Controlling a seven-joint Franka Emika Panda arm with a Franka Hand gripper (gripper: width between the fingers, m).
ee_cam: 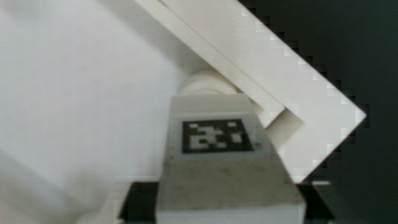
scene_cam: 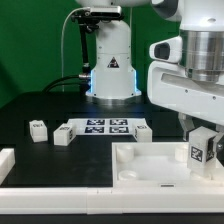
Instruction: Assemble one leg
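Observation:
My gripper [scene_cam: 201, 134] is shut on a leg [scene_cam: 197, 152], a small white post with a square marker tag, and holds it upright over the near right corner of the large white panel [scene_cam: 150, 166]. In the wrist view the leg [ee_cam: 217, 140] sits between my two black fingers [ee_cam: 146, 200], and its far end reaches the panel's corner [ee_cam: 311, 110]. The white panel [ee_cam: 80, 110] fills much of the rest of that view. I cannot tell whether the leg's end touches the panel.
Three more white legs lie on the dark table: two to the exterior view's left [scene_cam: 38, 129] [scene_cam: 63, 135] and one beside the marker board [scene_cam: 143, 131]. The marker board [scene_cam: 105, 127] lies in the middle. A white ledge [scene_cam: 8, 162] stands at the front left.

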